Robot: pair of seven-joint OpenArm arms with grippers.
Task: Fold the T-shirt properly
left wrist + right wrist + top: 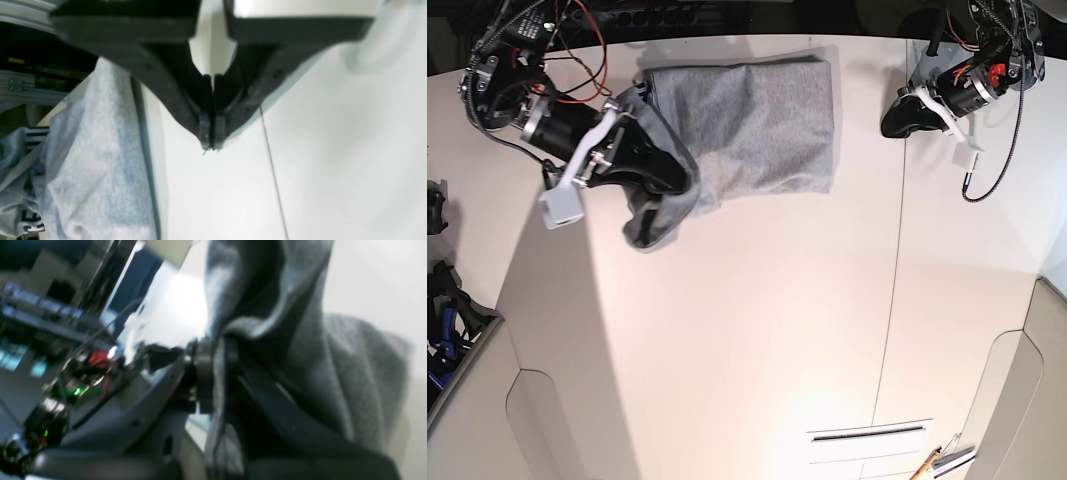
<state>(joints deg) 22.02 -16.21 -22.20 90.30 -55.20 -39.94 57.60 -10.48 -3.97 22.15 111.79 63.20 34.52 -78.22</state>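
Right claw (662, 180) pinching T-shirt (757, 125) edge | left claw (210, 145) closed, empty

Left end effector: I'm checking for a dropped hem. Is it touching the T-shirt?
Apart. The left wrist view shows the left end effector shut over bare table, clear of the T-shirt.

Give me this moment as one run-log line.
task: fold | right gripper: shut on heather-grey cotton T-shirt, one side lifted | left gripper: shut, empty, beside shirt | white table: shirt partly folded
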